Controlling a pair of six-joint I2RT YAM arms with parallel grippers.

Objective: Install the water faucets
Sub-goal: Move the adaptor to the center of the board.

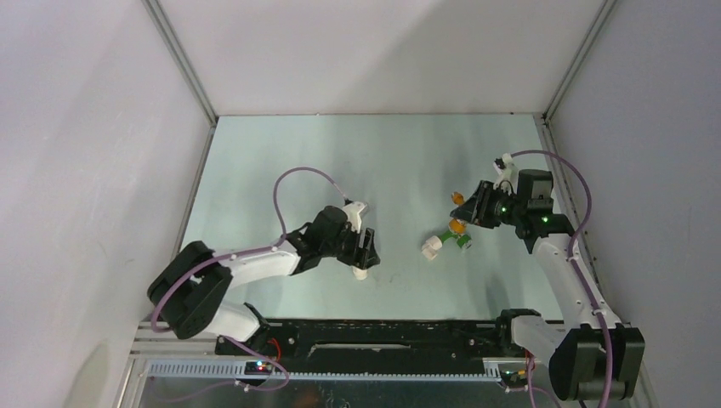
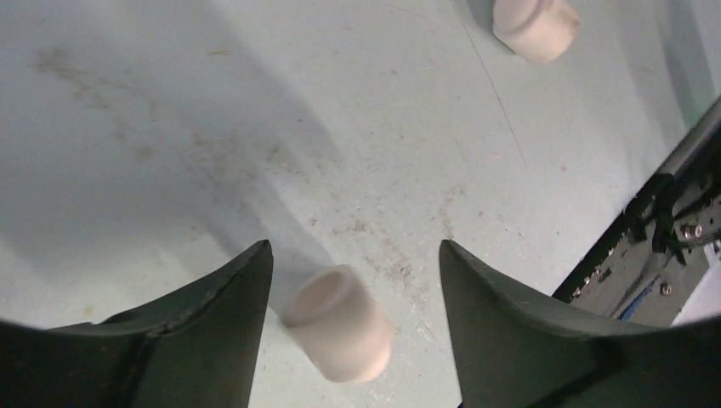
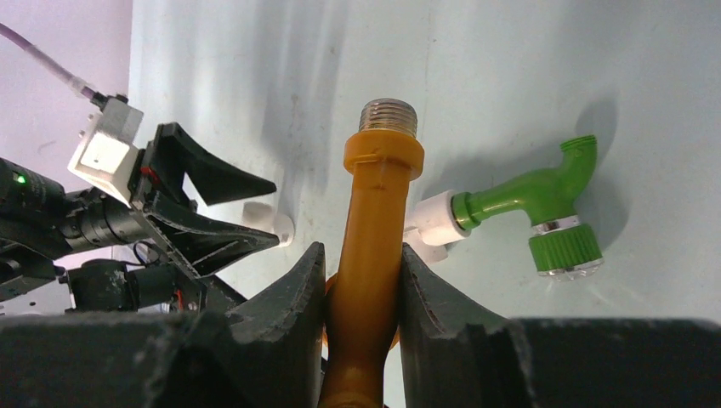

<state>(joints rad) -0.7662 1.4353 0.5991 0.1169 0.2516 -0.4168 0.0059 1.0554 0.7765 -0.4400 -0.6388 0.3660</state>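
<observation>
Faucet (image 3: 374, 221), orange, clamped in right pincer (image 3: 361, 255), left pincer (image 2: 354, 255) open astride white fitting (image 2: 340, 327), mid-table.

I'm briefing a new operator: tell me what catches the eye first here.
The orange faucet stands out, clamped in the right gripper with its metal thread pointing away, at the right of the table. Just beyond it the green faucet lies flat, its end in a white fitting. The left gripper hangs open over a loose fitting near the middle.
</observation>
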